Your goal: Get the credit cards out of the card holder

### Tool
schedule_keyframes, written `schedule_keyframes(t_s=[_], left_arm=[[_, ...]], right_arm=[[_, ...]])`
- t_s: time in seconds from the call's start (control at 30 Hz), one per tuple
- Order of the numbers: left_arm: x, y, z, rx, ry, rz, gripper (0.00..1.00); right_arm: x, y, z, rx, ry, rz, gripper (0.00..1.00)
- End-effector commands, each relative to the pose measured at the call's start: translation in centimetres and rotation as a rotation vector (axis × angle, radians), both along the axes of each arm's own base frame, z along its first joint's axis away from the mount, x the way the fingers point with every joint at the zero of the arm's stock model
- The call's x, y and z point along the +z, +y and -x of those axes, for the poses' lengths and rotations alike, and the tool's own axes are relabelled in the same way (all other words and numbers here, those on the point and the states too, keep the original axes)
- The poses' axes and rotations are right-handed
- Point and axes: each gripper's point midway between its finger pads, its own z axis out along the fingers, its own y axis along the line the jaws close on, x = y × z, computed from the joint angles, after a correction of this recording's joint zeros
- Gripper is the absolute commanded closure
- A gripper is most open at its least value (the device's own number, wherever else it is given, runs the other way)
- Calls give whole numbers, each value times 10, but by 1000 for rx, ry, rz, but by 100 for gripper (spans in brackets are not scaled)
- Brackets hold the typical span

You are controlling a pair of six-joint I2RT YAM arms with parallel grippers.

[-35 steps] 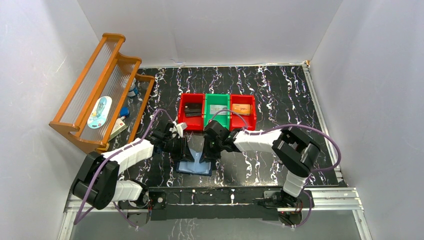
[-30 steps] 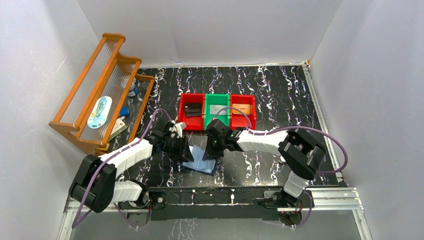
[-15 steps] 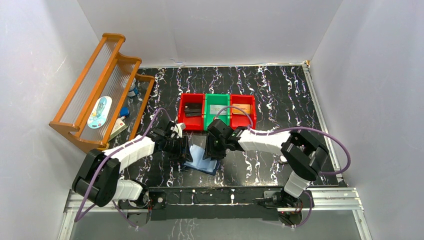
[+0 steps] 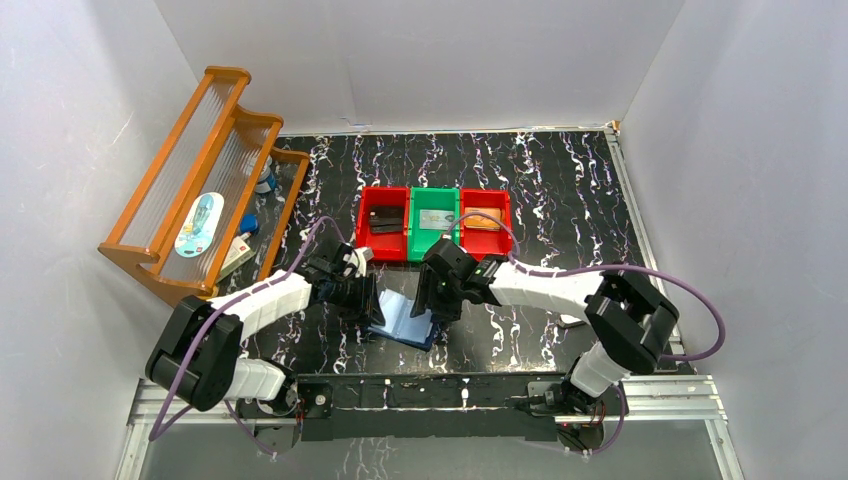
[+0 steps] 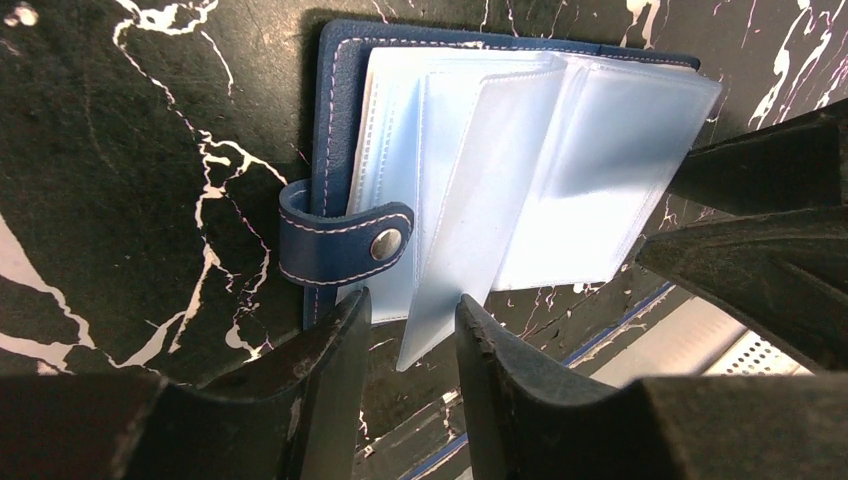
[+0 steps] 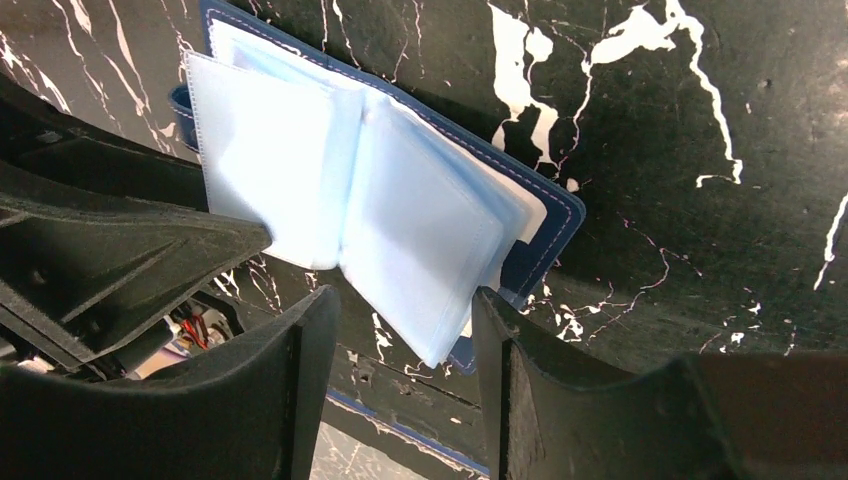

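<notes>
The table [image 4: 570,180] is black with white veining. The card holder [image 4: 404,320] lies open on it near the front edge, at about 6 o'clock from the green bin [image 4: 434,191] and between the two arms. The left red bin [image 4: 385,191] holds a dark credit card [image 4: 386,224].

In the top view the left fingers [image 5: 325,370] stand at the holder's 9 o'clock side. The gap between them is narrow, and the lower corner of one sleeve hangs in it without being pinched. The right fingers [image 6: 300,380] are at the 3 o'clock side, set somewhat wider. A corner of the sleeve bundle sits between them, loose as far as I can see.

The holder looks light, with a soft navy cover. It would likely slide or lift if tugged, so one arm ought to pin the cover flat. The plastic sleeves [image 5: 560,170] are thin, floppy and glossy, so they are probably slippery and poor to pull on. No card shows through the sleeves facing the cameras, and I cannot tell whether a deeper one is filled. A card would be stiff, thin and smooth, best taken by its short edge at the sleeve mouth and drawn straight out. The snap strap [image 5: 345,245] hangs undone at the cover's edge.
</notes>
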Motion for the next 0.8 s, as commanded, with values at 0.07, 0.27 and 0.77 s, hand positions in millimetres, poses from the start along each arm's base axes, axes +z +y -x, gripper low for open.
schedule_keyframes(t_s=[0.07, 0.27, 0.77], left_arm=[[-3, 0, 11, -30, 32, -8, 66], [-3, -1, 11, -41, 34, -1, 68], [-6, -7, 20, -77, 60, 19, 75]], right_arm=[[-8, 2, 1, -23, 34, 2, 40], [-10, 9, 2, -11, 38, -32, 42], [-6, 37, 0, -6, 75, -213, 37]])
